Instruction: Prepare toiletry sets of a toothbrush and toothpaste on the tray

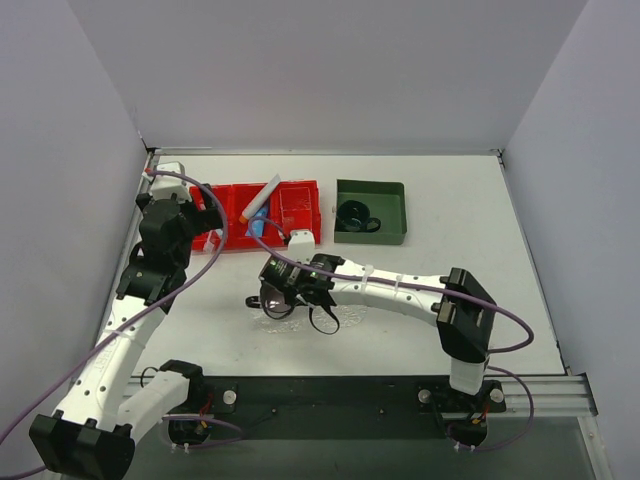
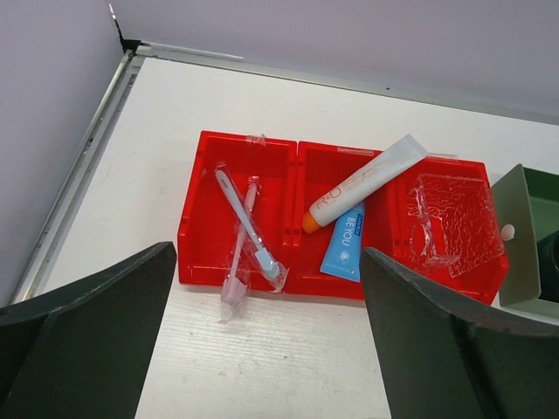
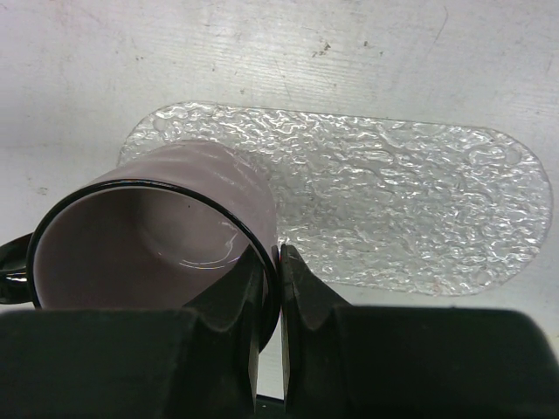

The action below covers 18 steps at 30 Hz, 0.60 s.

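Note:
The toothbrush (image 2: 247, 229), slim and light blue in a clear wrapper, lies in the left compartment of the red bin (image 2: 196, 262) beside a pink one. The toothpaste (image 2: 362, 182), a white tube with an orange cap, leans across the middle compartment; it also shows in the top view (image 1: 262, 196). My left gripper (image 2: 266, 349) is open and empty, high up at the left end of the bin. The clear bumpy tray (image 3: 393, 209) lies on the table. My right gripper (image 3: 279, 262) is shut on the rim of a lilac mug (image 3: 148, 236) at the tray's left end.
A blue flat tube (image 2: 343, 243) lies under the toothpaste. A second clear tray (image 2: 450, 223) sits in the bin's right compartment. A dark green bin (image 1: 370, 232) with a black cup (image 1: 352, 215) stands to the right of the red bin (image 1: 300, 187).

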Available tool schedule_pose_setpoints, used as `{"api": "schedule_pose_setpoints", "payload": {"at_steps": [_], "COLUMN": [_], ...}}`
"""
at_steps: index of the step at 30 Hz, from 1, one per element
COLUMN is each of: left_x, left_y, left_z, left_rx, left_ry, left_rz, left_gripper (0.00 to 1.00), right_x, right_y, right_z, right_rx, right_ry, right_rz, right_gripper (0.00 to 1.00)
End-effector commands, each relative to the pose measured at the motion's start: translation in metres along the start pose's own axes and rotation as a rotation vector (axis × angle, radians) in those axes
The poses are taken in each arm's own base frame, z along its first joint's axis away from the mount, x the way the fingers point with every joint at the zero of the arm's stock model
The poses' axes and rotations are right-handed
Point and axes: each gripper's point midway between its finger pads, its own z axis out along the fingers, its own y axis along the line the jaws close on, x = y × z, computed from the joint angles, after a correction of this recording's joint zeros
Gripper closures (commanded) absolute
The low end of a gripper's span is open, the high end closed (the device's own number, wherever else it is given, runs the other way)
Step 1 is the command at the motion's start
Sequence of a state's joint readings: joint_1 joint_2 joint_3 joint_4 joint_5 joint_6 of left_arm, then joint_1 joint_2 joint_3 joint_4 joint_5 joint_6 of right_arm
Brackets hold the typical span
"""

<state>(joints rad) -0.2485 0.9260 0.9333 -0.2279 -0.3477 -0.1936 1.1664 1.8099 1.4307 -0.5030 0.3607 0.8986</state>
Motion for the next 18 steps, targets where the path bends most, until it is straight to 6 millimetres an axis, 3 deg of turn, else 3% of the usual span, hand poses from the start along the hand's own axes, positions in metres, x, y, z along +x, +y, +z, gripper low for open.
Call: {"api": "schedule_pose_setpoints", "payload": {"at_steps": [1,18], "left_x": [-0.014,-0.014], "left_y": [0.008,0.001], "left_z": [-0.005,-0.005], "left_rx": [-0.031,0.002], "left_ry": [-0.046,-0.045], "left_rz": [-0.001,-0.002], "left_gripper": [0.03,0.03], "right_x": [-0.021,-0.009], "right_y": [0.027,0.054], "right_z": [-0.009,0.008], "right_rx": [-0.053,-0.066], "right_ry": [-0.063,-0.029], "right_rz": [0.065,0.050], "right_gripper": [1.00,1.00]}}
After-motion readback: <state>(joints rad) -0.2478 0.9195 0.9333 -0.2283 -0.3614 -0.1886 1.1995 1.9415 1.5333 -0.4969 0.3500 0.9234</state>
